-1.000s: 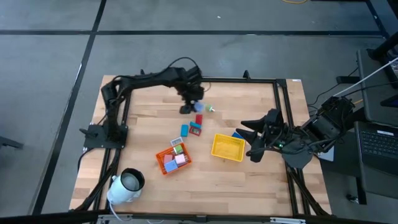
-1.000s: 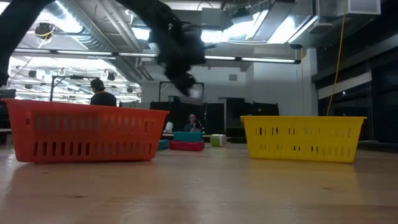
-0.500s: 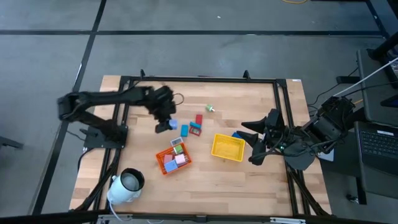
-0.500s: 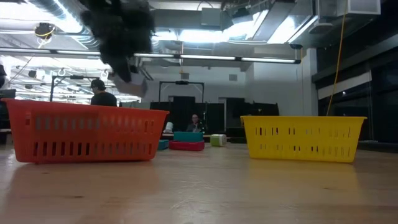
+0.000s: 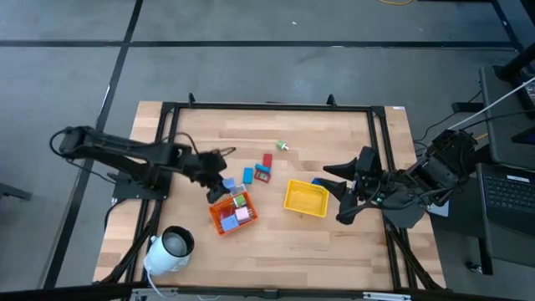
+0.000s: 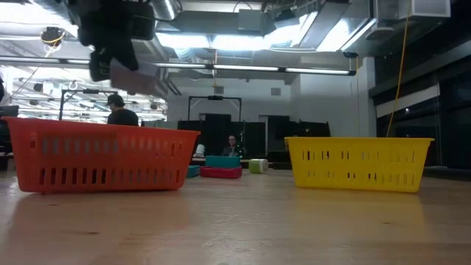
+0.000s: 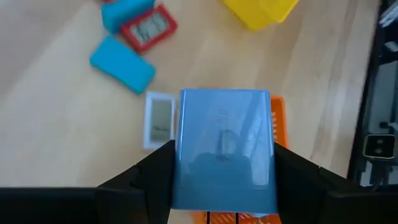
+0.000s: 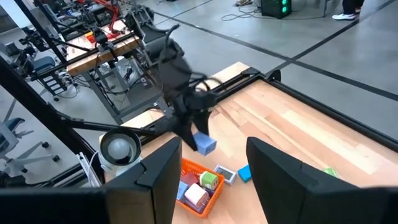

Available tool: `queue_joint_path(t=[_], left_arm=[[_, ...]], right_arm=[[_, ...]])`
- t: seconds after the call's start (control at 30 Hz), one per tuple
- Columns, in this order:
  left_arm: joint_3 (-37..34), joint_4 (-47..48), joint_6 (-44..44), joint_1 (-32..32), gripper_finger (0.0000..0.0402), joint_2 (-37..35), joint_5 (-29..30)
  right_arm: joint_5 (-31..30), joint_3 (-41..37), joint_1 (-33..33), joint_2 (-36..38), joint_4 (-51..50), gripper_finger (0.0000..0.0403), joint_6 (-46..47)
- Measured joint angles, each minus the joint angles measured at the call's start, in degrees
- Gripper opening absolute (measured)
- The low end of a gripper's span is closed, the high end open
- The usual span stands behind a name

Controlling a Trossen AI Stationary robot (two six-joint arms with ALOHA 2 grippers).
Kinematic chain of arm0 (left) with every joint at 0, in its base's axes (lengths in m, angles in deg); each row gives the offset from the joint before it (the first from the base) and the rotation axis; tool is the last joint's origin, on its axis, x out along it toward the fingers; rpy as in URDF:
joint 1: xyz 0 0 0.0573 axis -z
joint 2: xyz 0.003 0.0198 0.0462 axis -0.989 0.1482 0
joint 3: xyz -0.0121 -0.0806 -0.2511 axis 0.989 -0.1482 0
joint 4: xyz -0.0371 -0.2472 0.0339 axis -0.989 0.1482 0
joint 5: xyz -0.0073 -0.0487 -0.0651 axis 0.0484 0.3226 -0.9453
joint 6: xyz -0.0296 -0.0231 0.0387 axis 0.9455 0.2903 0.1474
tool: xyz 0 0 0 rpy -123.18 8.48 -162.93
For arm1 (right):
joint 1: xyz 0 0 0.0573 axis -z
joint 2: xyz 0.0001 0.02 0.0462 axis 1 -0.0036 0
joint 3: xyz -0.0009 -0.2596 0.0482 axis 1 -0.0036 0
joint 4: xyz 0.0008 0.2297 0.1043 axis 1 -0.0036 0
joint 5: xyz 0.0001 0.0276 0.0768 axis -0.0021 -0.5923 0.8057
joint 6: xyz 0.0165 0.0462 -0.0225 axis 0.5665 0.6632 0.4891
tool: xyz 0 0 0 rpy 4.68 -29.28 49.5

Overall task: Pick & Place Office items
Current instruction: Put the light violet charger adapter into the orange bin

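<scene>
My left gripper [image 5: 221, 179] is shut on a blue block [image 7: 225, 146] just above the far edge of the orange tray [image 5: 224, 220]. The tray holds several small pieces in pink, green, blue and white. Loose on the table lie a light blue piece [image 5: 248, 175], a red piece [image 5: 267, 159], a red-framed piece [image 5: 263, 174] and a small green-and-white piece [image 5: 282, 146]. A white-framed piece [image 7: 160, 118] lies at the tray's far rim. My right gripper [image 5: 343, 191] is open and empty, right of the yellow tray [image 5: 305, 198]. My left gripper pinches the blue block's two opposite sides [image 7: 183, 155] between its two fingers [image 7: 155, 171]. The fingers come from above, slanting down from the table's left. The block is lifted clear, over the orange tray's rim [image 7: 278, 115].
A white cylinder with a dark hollow [image 5: 171, 247] lies at the near left corner. A blue piece [image 5: 318, 180] shows behind the yellow tray. A black frame [image 5: 267, 106] runs around the table. In the low view, people stand in the room beyond.
My left gripper has carried the blue block from the far middle of the table, by the loose pieces, toward the near and left edges, ending over the orange tray's far edge. The block stays lifted clear.
</scene>
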Motion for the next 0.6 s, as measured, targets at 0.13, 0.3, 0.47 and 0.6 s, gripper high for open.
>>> queue_joint_path(t=[0.13,0.3,0.47,0.6], left_arm=[[0.0,-1.6,8.2,6.5,0.0204,2.2,3.4],[0.0,-5.4,15.6,13.1,0.0205,4.4,4.7],[0.0,-5.7,21.6,17.3,0.0207,7.3,6.5],[0.0,-6.4,23.0,18.0,0.0207,10.8,5.9]], right_arm=[[0.0,0.0,0.0,0.0,0.7,0.0187,-0.5],[0.0,0.0,0.0,0.0,1.7,0.0187,-1.8],[0.1,0.0,0.0,0.0,1.9,0.0187,-2.0],[0.2,0.0,0.0,0.0,2.1,0.0187,-2.4]])
